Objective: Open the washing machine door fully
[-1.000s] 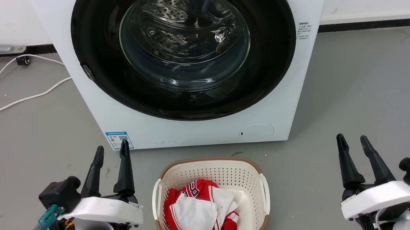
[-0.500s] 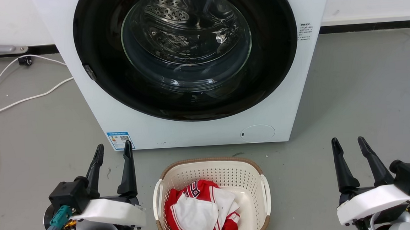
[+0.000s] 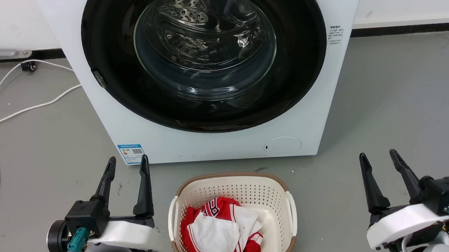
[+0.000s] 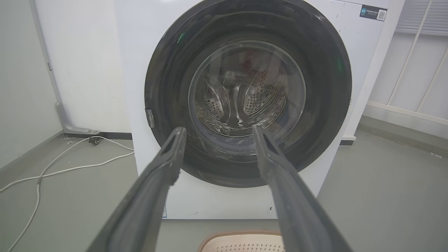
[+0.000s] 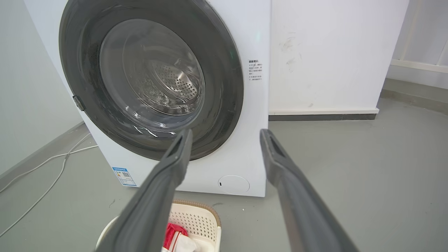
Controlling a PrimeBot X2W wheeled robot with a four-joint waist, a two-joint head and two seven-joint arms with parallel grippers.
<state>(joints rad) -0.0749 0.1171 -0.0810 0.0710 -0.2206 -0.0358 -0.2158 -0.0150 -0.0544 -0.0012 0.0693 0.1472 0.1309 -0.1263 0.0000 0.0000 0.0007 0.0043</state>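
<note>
So the washing machine point(image 3: 218, 144) sits on the grey floor point(image 3: 394, 104), backed up to the white wall. The washing machine door point(image 3: 103, 51) is shut, its black frame flat against the front of the machine. You can see the steel drum point(image 3: 186, 11) through the glass. There's a little grey tab point(image 3: 97, 78) on the door's left edge.

The left gripper point(image 3: 128, 159) hangs over the floor just off the machine's lower left corner, near the blue label point(image 3: 131, 153). Its fingers are spread and there's nothing between them. The right gripper point(image 3: 378, 153) is off past the machine's lower right corner, also spread and holding nothing. Neither one touches the door.

A cream basket point(image 3: 229, 176) sits on the floor between the two grippers, right in front of the machine, below the small round cap point(image 3: 283, 146). It has a red and white garment point(image 3: 219, 231) bunched up inside. A white cable point(image 3: 24, 109) trails across the floor on the left.
</note>
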